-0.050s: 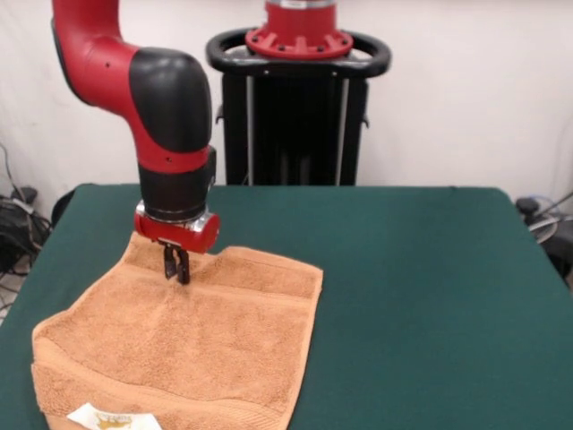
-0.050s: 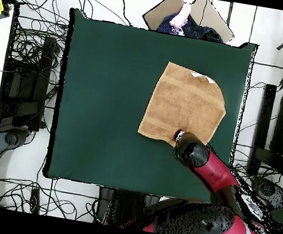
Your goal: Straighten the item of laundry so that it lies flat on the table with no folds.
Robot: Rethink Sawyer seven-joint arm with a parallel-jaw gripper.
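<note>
Front view: the green table (image 1: 421,269) lies bare across the whole right half and centre of the frame. The towel (image 1: 188,345) sits at lower left, close to the table's left edge, its lower border cut off by the frame's bottom. It is orange-tan terry, mostly spread, with a banded fold along the lower side and a white label (image 1: 112,418) with yellow print at the bottom edge. The gripper (image 1: 176,267) stands on the towel's upper edge, its dark tips drawn together, pinching the cloth.

Overhead view: the towel (image 2: 185,103) occupies the table's (image 2: 100,102) upper right, wide felt open to the left. The arm (image 2: 203,163) hides its lower right corner and the gripper.
</note>
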